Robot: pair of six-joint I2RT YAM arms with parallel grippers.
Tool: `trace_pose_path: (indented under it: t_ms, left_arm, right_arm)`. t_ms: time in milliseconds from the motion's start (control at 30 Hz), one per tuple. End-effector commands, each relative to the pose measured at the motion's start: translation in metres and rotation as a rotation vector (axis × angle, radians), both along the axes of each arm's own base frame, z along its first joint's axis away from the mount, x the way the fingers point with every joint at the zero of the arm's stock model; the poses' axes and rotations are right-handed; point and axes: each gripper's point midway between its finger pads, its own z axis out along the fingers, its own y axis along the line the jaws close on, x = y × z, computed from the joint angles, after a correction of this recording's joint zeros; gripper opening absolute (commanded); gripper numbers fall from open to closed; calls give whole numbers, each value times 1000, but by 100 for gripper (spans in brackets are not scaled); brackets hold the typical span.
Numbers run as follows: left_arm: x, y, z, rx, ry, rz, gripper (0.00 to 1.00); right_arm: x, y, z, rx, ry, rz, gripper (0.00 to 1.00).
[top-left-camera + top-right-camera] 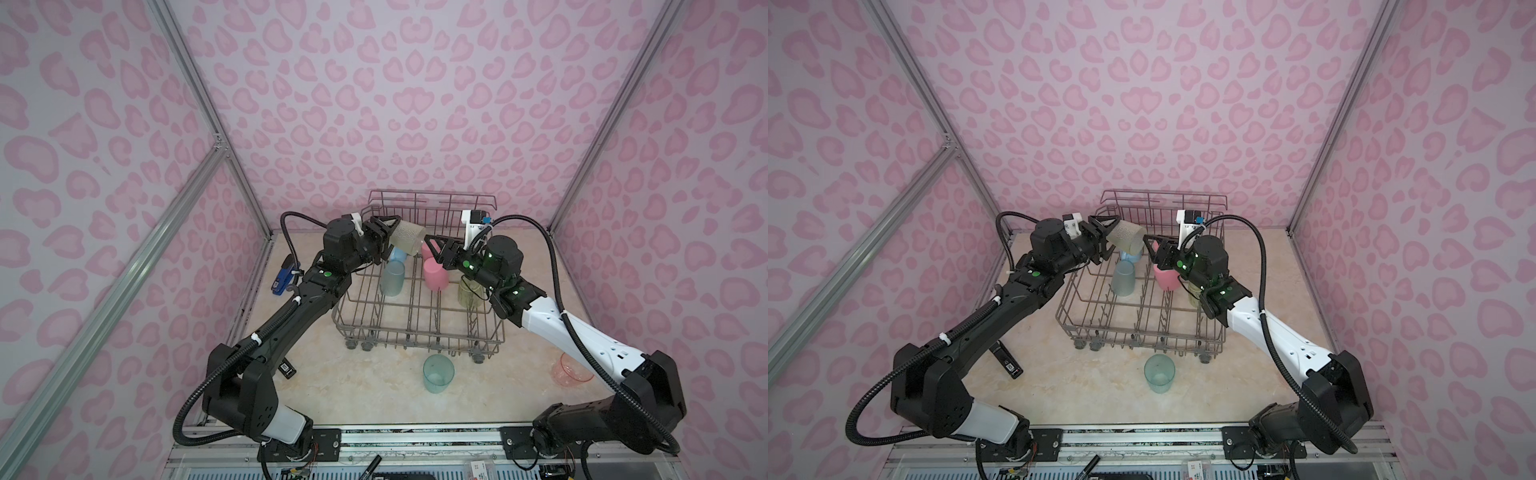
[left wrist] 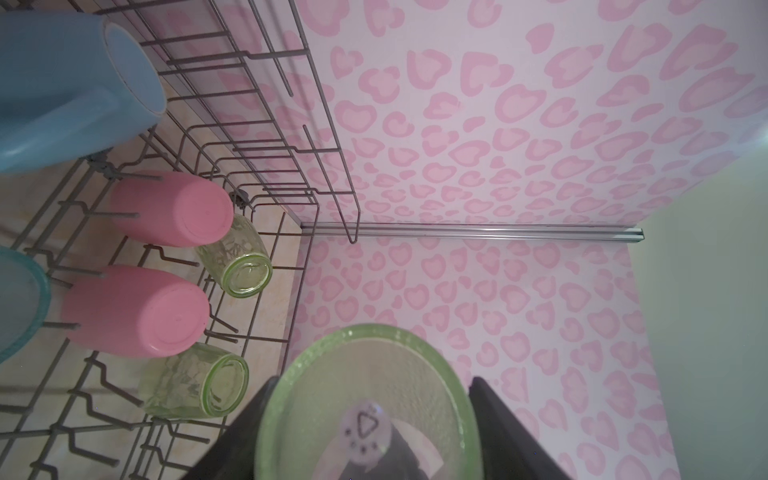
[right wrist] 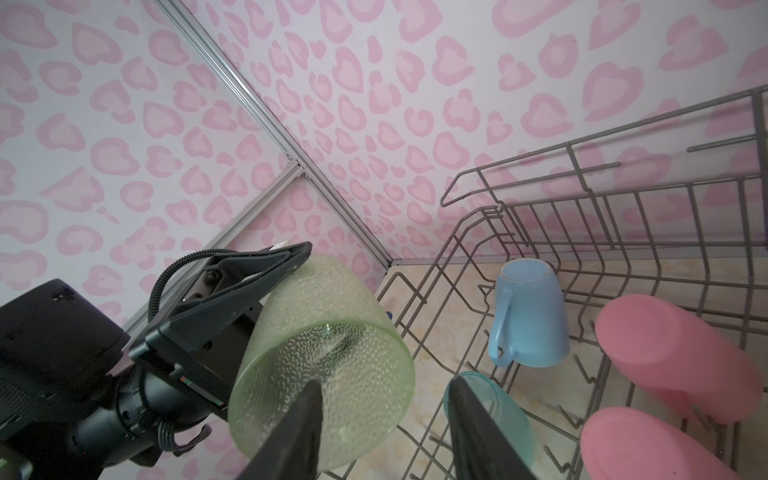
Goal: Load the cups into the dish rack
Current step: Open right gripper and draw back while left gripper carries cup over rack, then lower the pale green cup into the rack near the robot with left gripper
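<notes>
My left gripper (image 1: 392, 235) is shut on a textured yellow-green tumbler (image 1: 409, 239), held tilted above the back left of the grey wire dish rack (image 1: 415, 332). In the left wrist view the tumbler (image 2: 370, 399) sits between both fingers. My right gripper (image 1: 430, 248) is open just beside the tumbler's free end (image 3: 324, 361), holding nothing. Inside the rack stand a light-blue mug (image 3: 528, 316), a teal tumbler (image 1: 392, 279), two pink tumblers (image 2: 174, 208) (image 2: 137, 311) and two green glasses (image 2: 237, 266) (image 2: 195, 386). A teal cup (image 1: 438, 373) and a salmon cup (image 1: 573, 370) stand on the table.
A blue stapler (image 1: 284, 276) lies left of the rack, under my left arm. A small black object (image 1: 1007, 359) lies on the table near the left arm's base. Patterned walls close in the back and both sides. My right arm crosses the rack's right rim.
</notes>
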Motion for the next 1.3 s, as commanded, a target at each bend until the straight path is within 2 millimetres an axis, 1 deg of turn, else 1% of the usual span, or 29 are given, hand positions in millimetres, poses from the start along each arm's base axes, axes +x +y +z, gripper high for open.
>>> trace_pose_path:
  t_ms: [0,100,133,167,233,333,400,467,567,633,667,800,1000,1100,1267]
  left_arm:
    - [1,10,6,79,-85,46,59]
    - [3,16,6,137,-124,71,59]
    - [3,18,6,155,-138,78,59]
    - [2,20,-2,184,-120,83,59]
    - [1,21,-2,225,-150,86,59]
    - [-5,17,0,311,-218,83,59]
    - [-10,11,1,386,-275,71,59]
    - [-18,-2,5,458,-366,43,58]
    - [-31,-23,1,569,-473,-6,58]
    - [-40,-36,-5,641,-529,-41,58]
    - [-44,-45,-1,657,-579,-53,58]
    - [-58,-71,-16,769,-672,-113,58]
    - [-70,-103,-45,948,-766,-164,58]
    - [-69,-111,-63,1005,-766,-173,58]
    - [-61,-115,-87,1052,-733,-177,58]
  right_arm:
    - [-1,-8,-11,-55,12,-24,50]
    - [-2,-22,-16,-75,35,-69,52]
    - [-1,-30,-21,-87,54,-94,52]
    - [0,-37,-24,-97,73,-117,52]
    - [4,-56,-32,-126,121,-179,52]
    - [8,-87,-45,-168,199,-264,51]
    - [9,-107,-50,-186,229,-311,51]
    - [7,-126,-53,-191,249,-353,51]
    - [5,-149,-54,-188,261,-399,51]
    - [2,-160,-54,-186,265,-421,50]
    - [1,-165,-55,-185,269,-433,50]
    - [-2,-178,-56,-177,270,-459,49]
    - [-6,-182,-56,-190,274,-465,49]
    - [-7,-184,-55,-197,268,-472,49]
    - [-8,-187,-58,-208,274,-477,49]
